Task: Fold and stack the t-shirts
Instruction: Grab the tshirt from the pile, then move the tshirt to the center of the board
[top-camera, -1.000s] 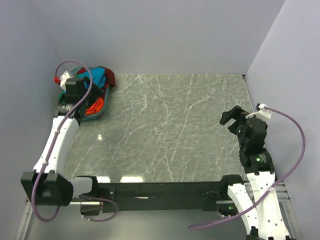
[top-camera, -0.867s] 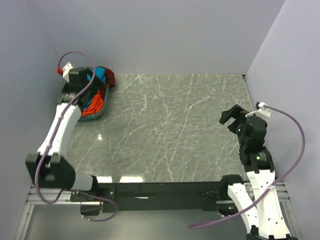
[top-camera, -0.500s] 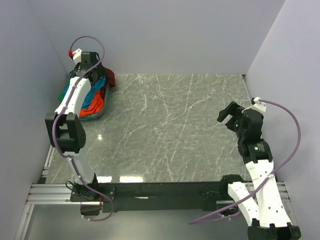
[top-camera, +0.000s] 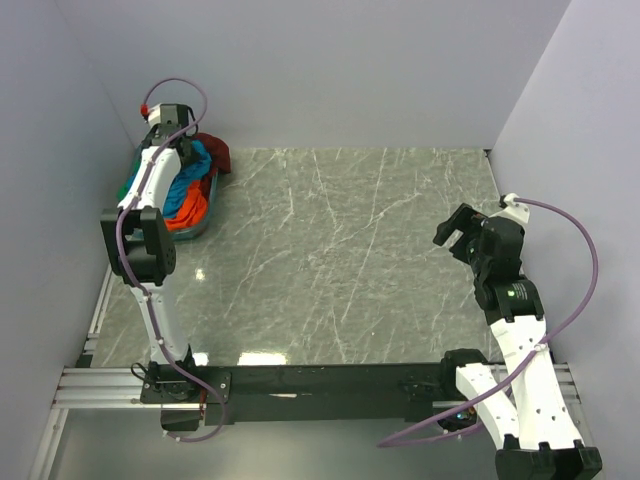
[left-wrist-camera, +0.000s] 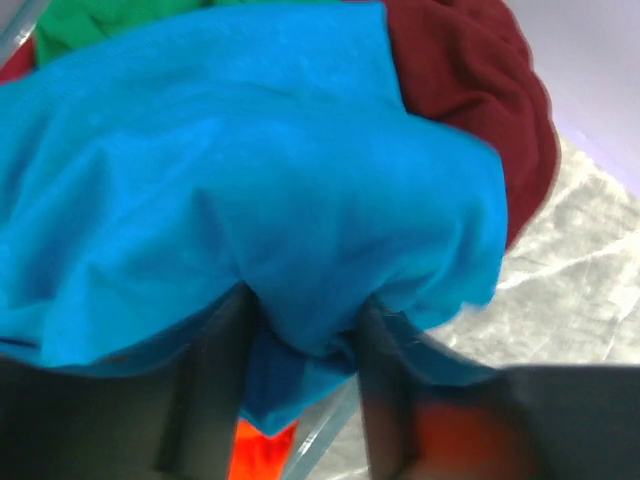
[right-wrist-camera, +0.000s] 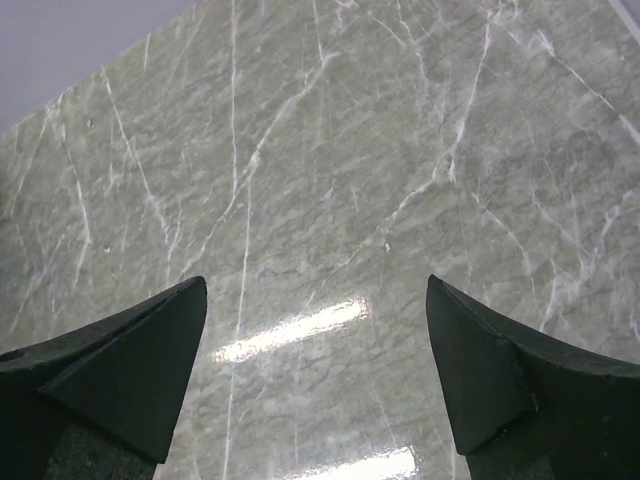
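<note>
The t-shirts lie heaped in an oblong basket (top-camera: 197, 231) at the table's far left corner. A teal-blue one (left-wrist-camera: 250, 180) is on top, with a dark red one (left-wrist-camera: 460, 90) beside it, a green one (left-wrist-camera: 110, 15) behind and an orange one (left-wrist-camera: 262, 455) underneath. My left gripper (left-wrist-camera: 300, 322) reaches down into the heap, and its two fingers pinch a bunched fold of the teal-blue t-shirt. In the top view that gripper (top-camera: 183, 150) sits over the basket's far side. My right gripper (right-wrist-camera: 315, 290) hangs open over bare marble at the right (top-camera: 455, 232), with nothing between its fingers.
The grey-green marble table (top-camera: 340, 250) spreads between the two arms. Pale walls close in the back, left and right sides. The basket's rim (left-wrist-camera: 325, 440) shows just under the left fingers. A black rail (top-camera: 320, 380) runs along the near edge.
My left arm has stretched out and down over the basket, and its gripper has closed from wide open onto the teal-blue t-shirt. The right arm has shifted only slightly.
</note>
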